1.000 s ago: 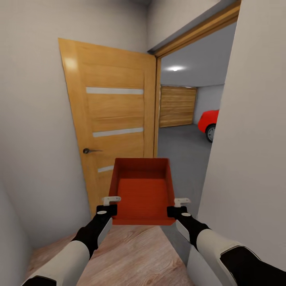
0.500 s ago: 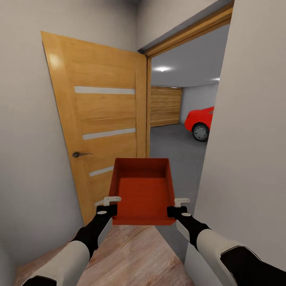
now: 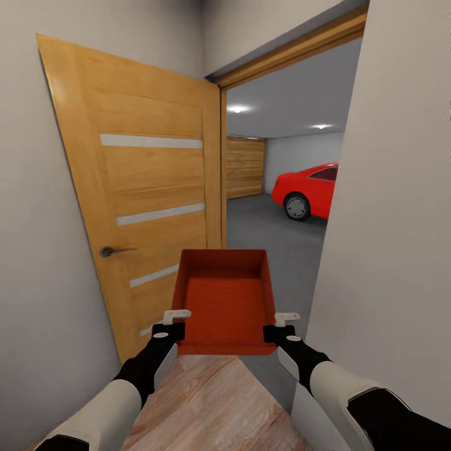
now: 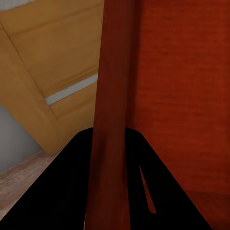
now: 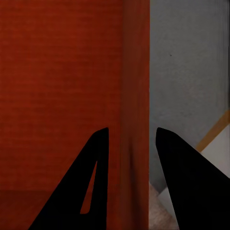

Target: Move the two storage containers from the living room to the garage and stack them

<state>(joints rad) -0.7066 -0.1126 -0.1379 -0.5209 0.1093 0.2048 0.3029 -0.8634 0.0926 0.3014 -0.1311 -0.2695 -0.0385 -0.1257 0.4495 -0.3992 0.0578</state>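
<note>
Ahead, the garage (image 3: 275,163) opens through the doorway, its grey floor (image 3: 269,232) running back to a plank door (image 3: 245,167) with a red car (image 3: 310,188) parked at the right. The wooden door (image 3: 144,194) stands swung open on your left and a plain wall (image 3: 394,238) crowds your right, so the gap is narrow. You carry one storage container (image 3: 225,300) level before the trunk, over the wood plank flooring (image 3: 207,401) at the threshold. The left gripper (image 3: 175,321) has its jaws clamped on the bin's left wall, the right gripper (image 3: 280,324) on its right wall. Drive through off-centre and I judge an elbow or the bin's corner could catch the door edge or wall, twisting the container out of the pinch.
</note>
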